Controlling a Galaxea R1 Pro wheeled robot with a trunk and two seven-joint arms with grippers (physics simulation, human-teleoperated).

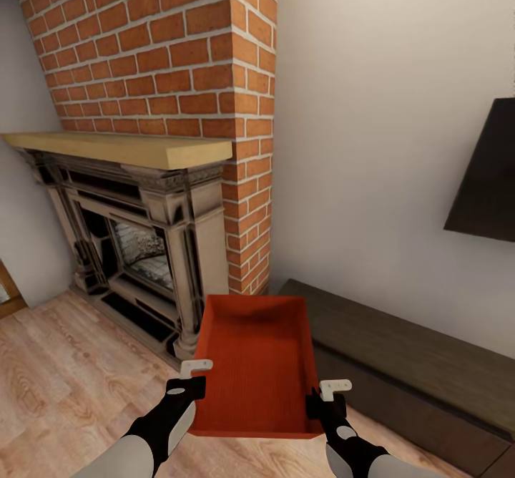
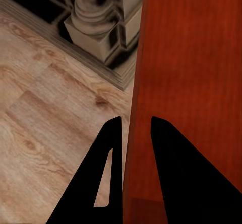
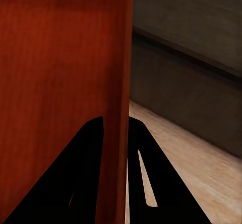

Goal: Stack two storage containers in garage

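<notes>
Holding one orange-red storage container (image 1: 257, 363) out in front of me, above the wood-plank floor (image 1: 64, 385) of the living room. Head view: my left gripper (image 1: 190, 378) is on the container's left long wall near the close end, my right gripper (image 1: 325, 394) on the right long wall, also near the close end. Tray sits level, open top up, nothing in it. Its far end points at the corner where the brick fireplace (image 1: 164, 49) meets the long low dark bench (image 1: 408, 356). Light wood mantel (image 1: 121, 147) over a dark carved surround (image 1: 172, 227). Black wall screen (image 1: 486, 177) on the white wall, above the bench.

Left wrist view: left gripper (image 2: 133, 133), two dark fingers (image 2: 171, 173) either side of the container's thin wall (image 2: 138, 98), clamped onto it. Container floor (image 2: 196, 73) runs along one side; plank floor (image 2: 45, 118) and the base of the surround's column (image 2: 96, 22) lie beyond.

Right wrist view: right gripper (image 3: 117, 128), fingers (image 3: 80, 168) straddling the opposite wall (image 3: 123, 58), clamped the same way. Container floor (image 3: 55, 58) on one side, bench (image 3: 191, 68) and plank floor (image 3: 201, 163) on the other.
</notes>
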